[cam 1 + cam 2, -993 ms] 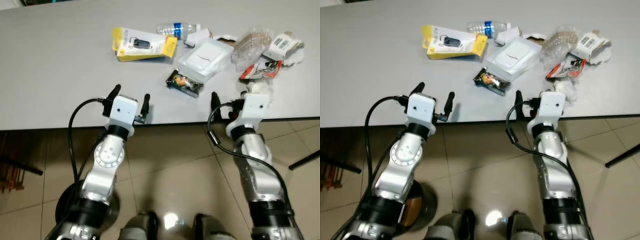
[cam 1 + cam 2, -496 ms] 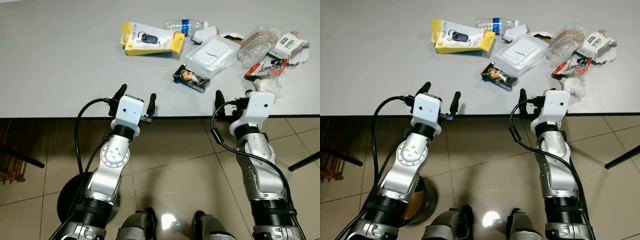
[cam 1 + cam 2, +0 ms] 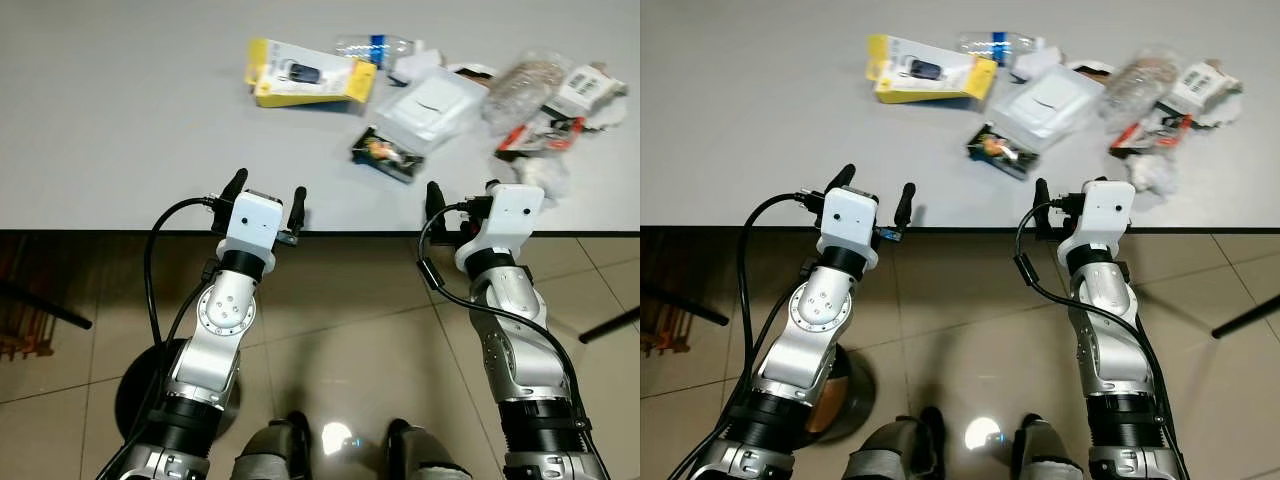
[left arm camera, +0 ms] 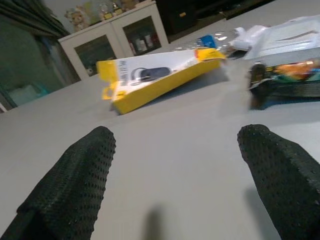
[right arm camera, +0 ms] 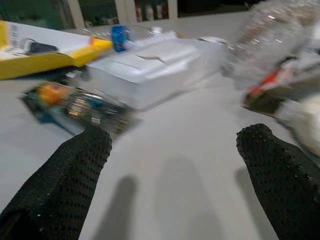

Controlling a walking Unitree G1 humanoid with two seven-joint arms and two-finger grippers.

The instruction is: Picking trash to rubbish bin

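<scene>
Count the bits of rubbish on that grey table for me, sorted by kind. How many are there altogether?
Boxes and cartons: 2, the yellow box and the white carton
Bottles: 1, the clear bottle
Snack wrappers: 2, the dark wrapper and the red wrapper
Clear crinkly bags: 1, the clear bag
Crumpled paper: 2, the white wad and the white piece by the bottle
Labelled packets: 1, the white packet
Other scraps: 1, the brown and white piece
Total: 10

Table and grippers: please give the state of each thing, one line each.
Left gripper: open, holds nothing, at table edge.
Right gripper: open, holds nothing, at table edge.
Yellow package: lying flat.
Plastic bottle: on its side.
White container: lid shut.
Snack wrapper: lying flat.
Tissue: crumpled.
</scene>
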